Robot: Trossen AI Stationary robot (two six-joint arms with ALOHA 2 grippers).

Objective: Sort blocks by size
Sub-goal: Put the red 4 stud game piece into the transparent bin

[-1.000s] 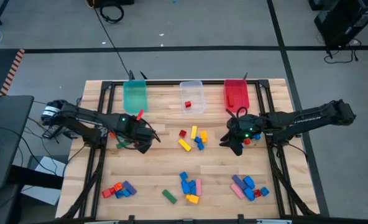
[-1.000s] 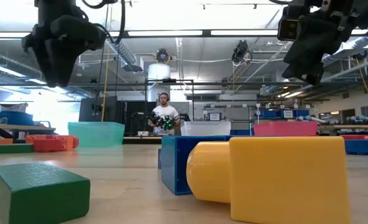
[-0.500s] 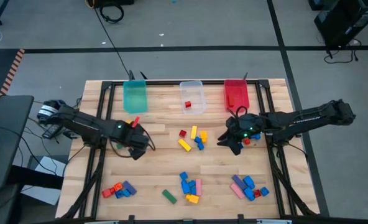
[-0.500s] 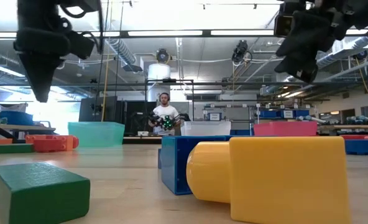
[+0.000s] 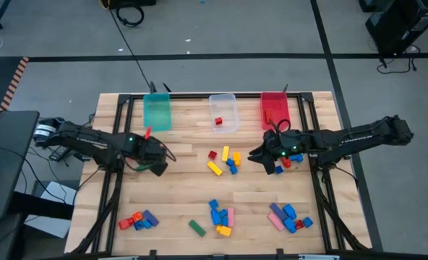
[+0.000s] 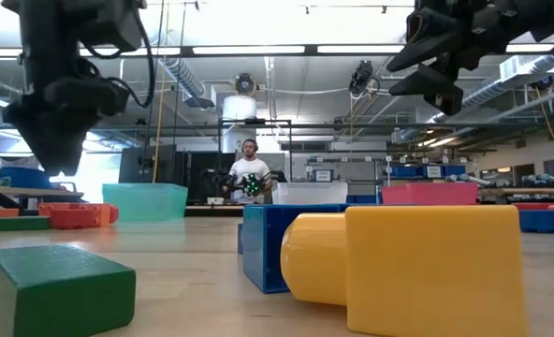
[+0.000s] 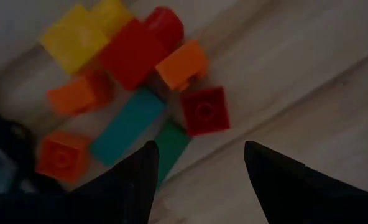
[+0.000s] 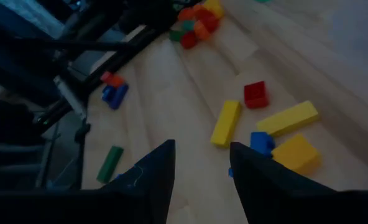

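Left end effector (image 7: 196, 165) hangs released over a tight cluster of blocks at the tabletop's (image 5: 178, 209) left side. The small red block (image 7: 204, 111) sits nearest; straddle it alone, clear of the green block (image 7: 170, 144) touching it. Right end effector (image 8: 199, 163), released, waits above the centre blocks.
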